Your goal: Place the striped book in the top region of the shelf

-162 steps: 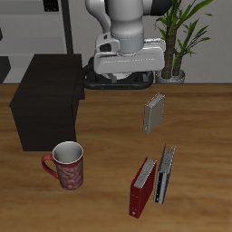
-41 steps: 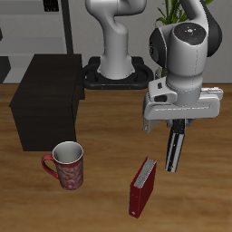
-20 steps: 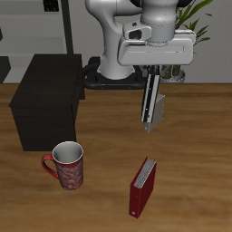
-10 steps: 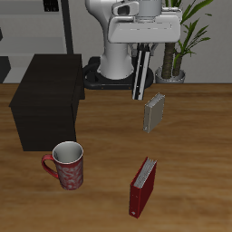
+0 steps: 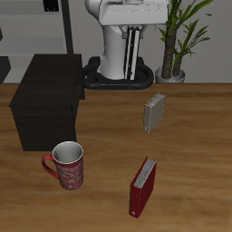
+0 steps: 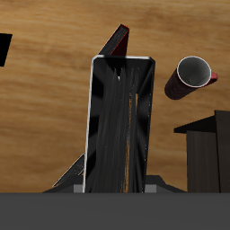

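The black shelf (image 5: 47, 100) stands on the table (image 5: 195, 145), its top bare; the striped book (image 5: 133, 53) hangs upright high above the table's back, clamped in the gripper's (image 5: 132, 29) closed jaws; grey book (image 5: 154, 112), red book (image 5: 141, 186) and mug (image 5: 67, 166) rest below.

White, rounded, glossy arm links (image 5: 118, 41) rising from a black base plate (image 5: 113, 82) beside the shelf (image 5: 45, 100); boxy white gripper housing (image 5: 131, 13).

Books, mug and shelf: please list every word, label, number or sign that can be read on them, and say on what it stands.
None can be read.
Striped book, hanging from the tool: stripes only.
Red book, grey book: no title visible.
Mug: a red pattern, no letters.
Shelf: plain black.
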Available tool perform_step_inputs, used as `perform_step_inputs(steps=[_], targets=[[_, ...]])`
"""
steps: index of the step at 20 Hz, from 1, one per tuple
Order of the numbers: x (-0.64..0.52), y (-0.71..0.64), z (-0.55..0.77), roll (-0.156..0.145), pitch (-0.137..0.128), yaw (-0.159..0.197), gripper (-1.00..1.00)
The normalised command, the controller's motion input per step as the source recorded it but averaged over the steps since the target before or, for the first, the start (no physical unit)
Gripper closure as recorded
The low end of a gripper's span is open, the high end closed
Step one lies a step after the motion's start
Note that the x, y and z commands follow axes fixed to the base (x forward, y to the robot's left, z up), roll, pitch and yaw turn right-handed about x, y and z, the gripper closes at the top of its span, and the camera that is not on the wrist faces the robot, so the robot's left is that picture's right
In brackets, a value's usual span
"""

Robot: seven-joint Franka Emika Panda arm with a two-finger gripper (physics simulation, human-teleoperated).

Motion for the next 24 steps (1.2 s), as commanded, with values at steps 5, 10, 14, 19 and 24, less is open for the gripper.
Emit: perform_step_inputs(steps=[5, 10, 14, 19, 24], targets=[[-0.28, -0.20, 0.08, 0.020, -0.019, -0.012, 1.00], [-0.20, -0.12, 0.03, -0.004, -0.004, -0.016, 1.00], [-0.32, -0.19, 0.03, 0.000, -0.029, -0.002, 1.00], [-0.20, -0.18, -0.02, -0.035, 0.000, 0.003, 1.00], [0.03, -0.16, -0.15, -0.098, 0.029, 0.024, 1.00]])
